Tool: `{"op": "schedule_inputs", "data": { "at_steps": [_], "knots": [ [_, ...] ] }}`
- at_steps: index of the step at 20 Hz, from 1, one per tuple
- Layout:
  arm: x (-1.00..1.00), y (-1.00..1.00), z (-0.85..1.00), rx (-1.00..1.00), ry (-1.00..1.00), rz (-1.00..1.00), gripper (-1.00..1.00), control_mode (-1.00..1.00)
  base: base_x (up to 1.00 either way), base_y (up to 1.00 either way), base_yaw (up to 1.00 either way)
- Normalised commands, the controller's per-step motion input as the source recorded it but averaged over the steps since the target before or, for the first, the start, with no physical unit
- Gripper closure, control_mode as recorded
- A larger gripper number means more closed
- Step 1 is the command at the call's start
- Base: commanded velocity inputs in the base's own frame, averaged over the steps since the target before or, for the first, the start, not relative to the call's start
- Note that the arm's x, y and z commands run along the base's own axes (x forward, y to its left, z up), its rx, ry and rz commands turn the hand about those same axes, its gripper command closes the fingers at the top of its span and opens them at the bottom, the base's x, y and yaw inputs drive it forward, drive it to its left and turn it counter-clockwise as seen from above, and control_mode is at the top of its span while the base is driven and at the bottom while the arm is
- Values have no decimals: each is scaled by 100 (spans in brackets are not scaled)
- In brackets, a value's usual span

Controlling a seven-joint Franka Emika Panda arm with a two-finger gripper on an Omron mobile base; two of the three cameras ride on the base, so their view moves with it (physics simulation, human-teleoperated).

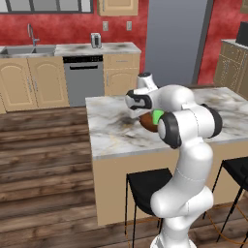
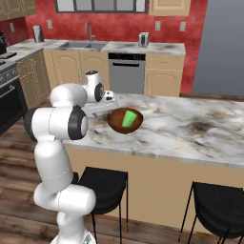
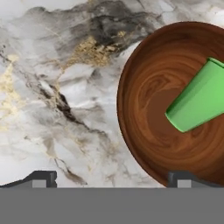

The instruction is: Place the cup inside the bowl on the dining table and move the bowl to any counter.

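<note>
Cup (image 3: pixel 199 103) lies tilted inside bowl (image 3: pixel 144 87) on table (image 3: pixel 57 87). Gripper (image 3: pixel 111 179) empty, jaws spread wide, above bowl's rim; one finger over bowl, other over table.

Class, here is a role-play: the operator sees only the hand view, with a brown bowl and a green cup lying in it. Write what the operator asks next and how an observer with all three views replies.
Operator: What does the bowl stand on?
Observer: The bowl stands on the dining table, an island with two black stools tucked under its near side.
Operator: Which way is a counter?
Observer: The counter runs along the red wall beyond the island, with a sink set into it.
Operator: Is the cup fully inside the bowl?
Observer: Yes. In the right base view the cup lies tilted within the rim.
Operator: Where is my gripper?
Observer: The gripper is open, with the bowl's edge between its fingers.
</note>
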Motion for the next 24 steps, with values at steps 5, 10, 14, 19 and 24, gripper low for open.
{"op": "schedule_inputs", "data": {
  "at_steps": [5, 10, 14, 19, 24],
  "knots": [
    [0, 28, 0, -4, -5, -3, -100, -100, 0, 0, 0],
    [2, 14, -3, -9, 0, -1, -100, -100, 0, 0, 0],
    [2, 6, -3, -9, 0, 0, -100, -100, 0, 0, 0],
    [7, 3, 0, -4, 0, -2, -100, -100, 0, 0, 0],
    [26, 0, 0, 0, 0, -6, -100, -100, 0, 0, 0]
  ]
}}
